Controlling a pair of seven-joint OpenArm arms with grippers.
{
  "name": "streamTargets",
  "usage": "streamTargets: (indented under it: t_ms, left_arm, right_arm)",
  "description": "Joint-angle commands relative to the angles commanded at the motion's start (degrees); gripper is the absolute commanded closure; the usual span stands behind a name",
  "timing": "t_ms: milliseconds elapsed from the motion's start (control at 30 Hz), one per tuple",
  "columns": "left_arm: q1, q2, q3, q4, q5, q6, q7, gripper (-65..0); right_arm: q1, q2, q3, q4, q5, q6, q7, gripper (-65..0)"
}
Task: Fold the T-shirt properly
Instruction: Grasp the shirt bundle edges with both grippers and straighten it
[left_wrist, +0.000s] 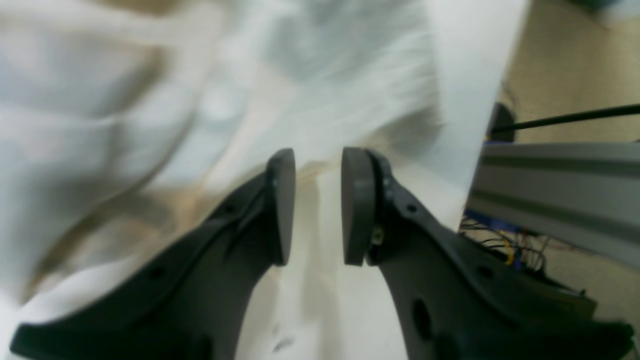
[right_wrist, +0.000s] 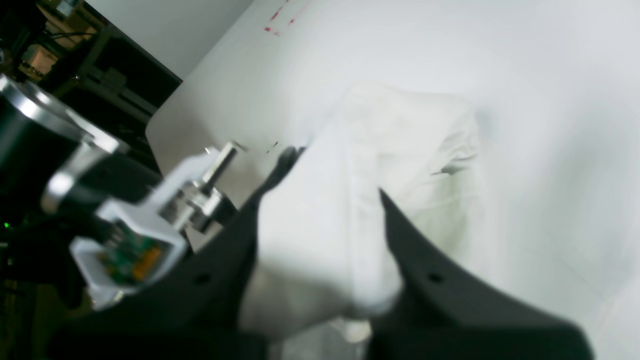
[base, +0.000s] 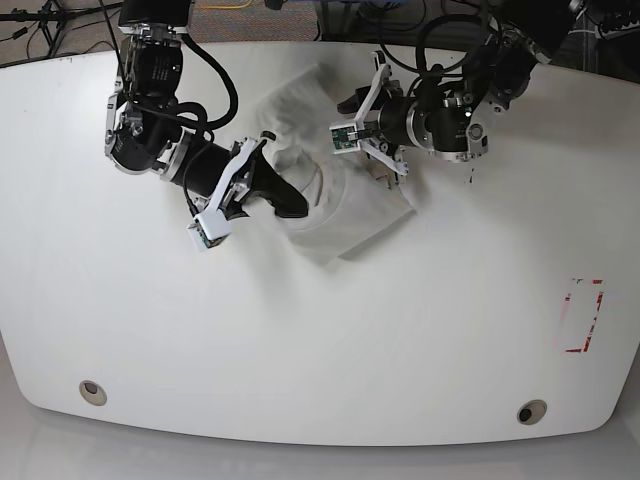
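Base view shows the white tabletop (base: 300, 350) bare along its near edge, with a red-outlined marker patch (base: 583, 316) near the right side. Farther in, left of centre, the right arm's black two-fingered gripper (base: 290, 207) reaches into the near-left edge of the off-white, soft cotton T-shirt (base: 345, 205), which lies bunched in a rough rectangle toward the table's far middle. In the right wrist view, a thick wad of the cloth (right_wrist: 320, 240) fills the gap between the dark fingers (right_wrist: 435, 280), so that gripper looks closed on a gathered fold, probably to carry this edge across the garment. Beyond the shirt's far-right side the left arm's gripper (base: 382, 172) sits low at the cloth. The left wrist view shows its fingers (left_wrist: 282, 205) parted with a narrow gap, nothing between them, the fabric (left_wrist: 150, 125) rumpled just ahead. It seems placed to pin or take the opposite edge, so the shirt does not slide while the right arm pulls. No logo patch is visible; folding looks partway done.
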Motion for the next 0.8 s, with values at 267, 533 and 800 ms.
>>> streamTargets:
  t_ms: [267, 533, 800]
  left_arm:
    - [-0.3, 4.8, -0.2, -6.9, 0.1, 0.0, -0.4, -12.9]
    - [-0.3, 6.1, 0.1, -9.8, 0.3, 0.0, -6.1, -13.1]
    - [-2.1, 6.1, -1.8, -22.4, 0.1, 0.0, -9.5, -13.1]
  right_arm:
    - [0.1, 0.0, -0.1, 0.0, 0.0, 0.00, 0.0, -2.1]
    - [0.1, 0.0, -0.4, 0.0, 0.0, 0.00, 0.0, -2.1]
    - [-0.4, 0.2, -1.3, 0.4, 0.1, 0.00, 0.0, -2.1]
